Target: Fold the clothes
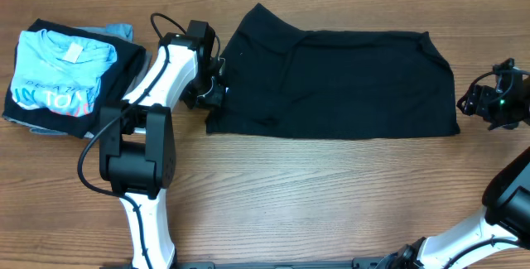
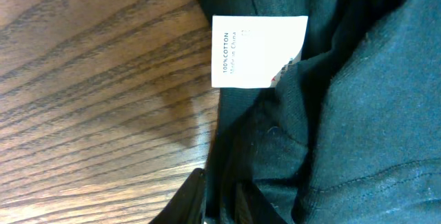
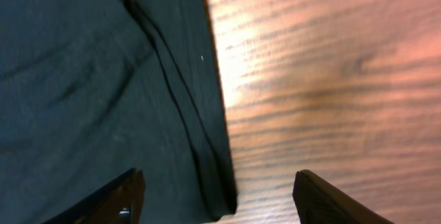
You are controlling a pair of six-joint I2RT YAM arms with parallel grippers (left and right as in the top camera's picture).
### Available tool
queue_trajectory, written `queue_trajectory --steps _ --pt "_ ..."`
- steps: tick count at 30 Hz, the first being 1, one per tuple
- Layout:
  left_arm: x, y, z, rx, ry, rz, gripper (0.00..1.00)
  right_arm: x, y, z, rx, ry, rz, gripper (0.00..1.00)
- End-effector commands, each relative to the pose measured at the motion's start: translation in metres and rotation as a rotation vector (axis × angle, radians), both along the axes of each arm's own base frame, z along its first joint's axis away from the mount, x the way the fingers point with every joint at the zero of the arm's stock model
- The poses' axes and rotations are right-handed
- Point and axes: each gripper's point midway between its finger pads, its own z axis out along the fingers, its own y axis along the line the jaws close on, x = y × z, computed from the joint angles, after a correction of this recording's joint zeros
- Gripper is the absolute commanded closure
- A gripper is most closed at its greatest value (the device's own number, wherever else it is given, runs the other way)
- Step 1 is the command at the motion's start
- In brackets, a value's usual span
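Wooden table [image 1: 331, 194] is carrying one black T-shirt [image 1: 331, 79], which is lying flat as a wide band across the far middle. Left gripper [image 1: 215, 89] is sitting at the shirt's left edge, near a white label [image 2: 258, 50] reading 100% cotton; whether its jaws are apart or pinching cloth cannot be told. Right gripper [image 3: 219, 176] is hovering over the shirt's near right corner, jaws standing wide apart and holding nothing. Light blue T-shirt [image 1: 62, 70] is lying folded atop a stack at the far left.

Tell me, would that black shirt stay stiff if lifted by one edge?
Probably not: the black shirt lies flat with soft creases, so a lifted edge should droop. It is likely light too, since its label says cotton.
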Motion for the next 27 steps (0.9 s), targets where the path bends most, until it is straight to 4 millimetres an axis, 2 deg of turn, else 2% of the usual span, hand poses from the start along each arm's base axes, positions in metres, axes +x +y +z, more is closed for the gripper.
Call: queue_trajectory --steps 1,3,4,5,9,14,17,21,27 --pt "0.01 -0.001 0.011 -0.021 -0.038 0.023 0.82 0.017 -0.001 0.015 -0.022 -0.091 0.064 0.2" --pt "0.011 -0.001 0.011 -0.021 -0.04 0.023 0.82 0.022 0.004 0.017 0.013 -0.119 0.065 0.23" --pt "0.011 0.001 0.011 -0.012 -0.042 0.022 0.82 0.026 0.013 0.021 0.036 -0.161 0.135 0.44" --pt "0.011 0.003 0.011 0.0 -0.044 0.024 0.83 0.03 0.019 0.02 0.035 -0.179 0.189 0.53" --pt "0.016 0.013 0.011 0.026 -0.06 0.037 0.83 0.038 0.027 0.002 0.015 -0.173 0.288 0.63" --pt "0.021 0.033 0.011 0.073 -0.074 0.068 0.83 0.052 0.041 -0.033 0.006 -0.174 0.418 0.62" --pt "0.02 0.037 0.011 0.07 -0.07 0.078 0.83 0.063 0.047 -0.048 -0.016 -0.189 0.481 0.49" --pt "0.02 0.037 0.011 0.07 -0.068 0.078 0.83 0.079 0.05 -0.047 -0.05 -0.24 0.504 0.37" --pt "0.02 0.037 0.011 0.07 -0.069 0.078 0.82 0.088 0.057 -0.041 -0.041 -0.293 0.525 0.36"
